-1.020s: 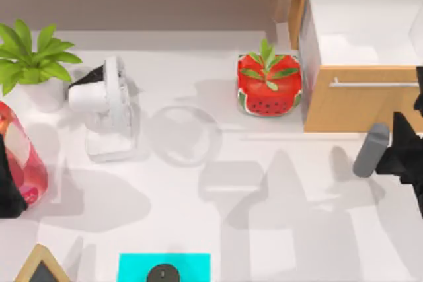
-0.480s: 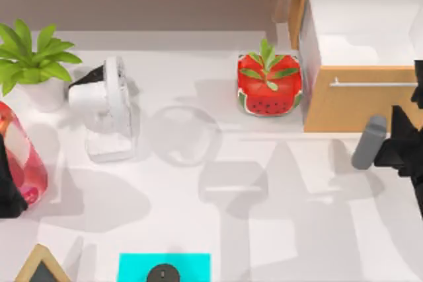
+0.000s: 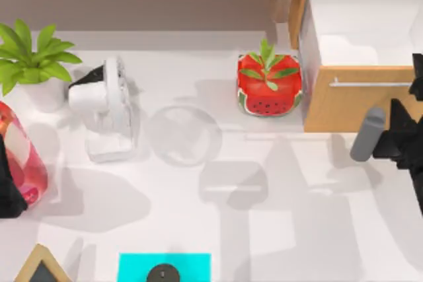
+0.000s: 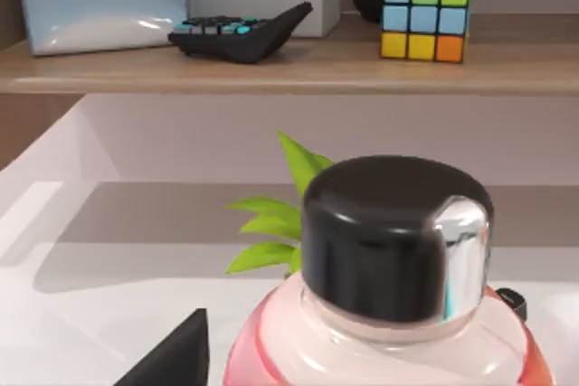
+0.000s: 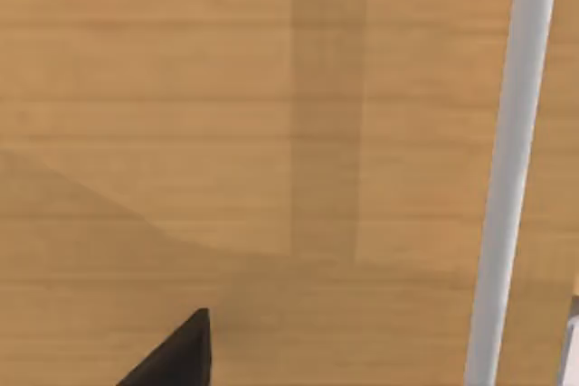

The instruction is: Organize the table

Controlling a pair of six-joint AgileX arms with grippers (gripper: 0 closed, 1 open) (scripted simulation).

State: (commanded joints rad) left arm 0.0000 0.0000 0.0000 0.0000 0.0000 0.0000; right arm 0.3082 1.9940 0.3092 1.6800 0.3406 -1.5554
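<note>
The white table (image 3: pixel 297 229) carries scattered items. At its right edge my right gripper (image 3: pixel 391 143) is empty, just in front of the wooden drawer front (image 3: pixel 350 107) of the open drawer (image 3: pixel 363 24). The right wrist view looks closely at that wood front (image 5: pixel 226 133) and its pale handle bar (image 5: pixel 516 169). At the left edge my left gripper (image 3: pixel 8 189) sits against a red translucent bottle (image 3: pixel 23 156). The bottle's black cap (image 4: pixel 393 237) looms close in the left wrist view.
On the table stand a white fan (image 3: pixel 109 107), a potted plant (image 3: pixel 30 57) and a watermelon-patterned pot (image 3: pixel 269 84). A cyan pad (image 3: pixel 164 265) lies at the front edge. The shelf (image 4: pixel 271 65) holds a calculator (image 4: pixel 240 32) and a colour cube (image 4: pixel 425 11).
My right gripper has moved a little way toward the drawer front. The left arm and the red bottle have not moved.
</note>
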